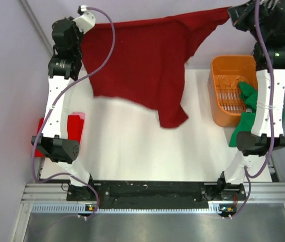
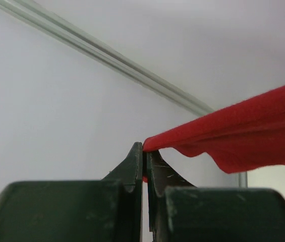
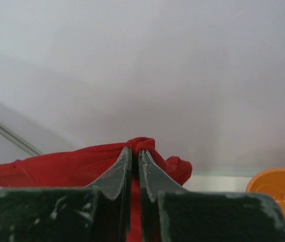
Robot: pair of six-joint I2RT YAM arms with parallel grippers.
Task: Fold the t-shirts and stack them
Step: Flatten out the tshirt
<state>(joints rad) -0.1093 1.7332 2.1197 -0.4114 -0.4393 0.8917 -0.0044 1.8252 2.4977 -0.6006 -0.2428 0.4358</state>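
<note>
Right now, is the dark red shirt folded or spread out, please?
Spread out: the shirt hangs open between the left gripper and right gripper, both pinching it.

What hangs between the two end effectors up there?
The dark maroon t-shirt, pinched by the left end effector and the right end effector, spans the whole gap; the top view shows it.

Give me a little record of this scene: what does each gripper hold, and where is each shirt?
left gripper: shut on one end of the maroon shirt
right gripper: shut on its other end
maroon shirt: held up, spread between both grippers, hanging toward the table
green shirt: spilling out of the basket, right side
red shirt: table's left edge, partly hidden by the left arm
</note>
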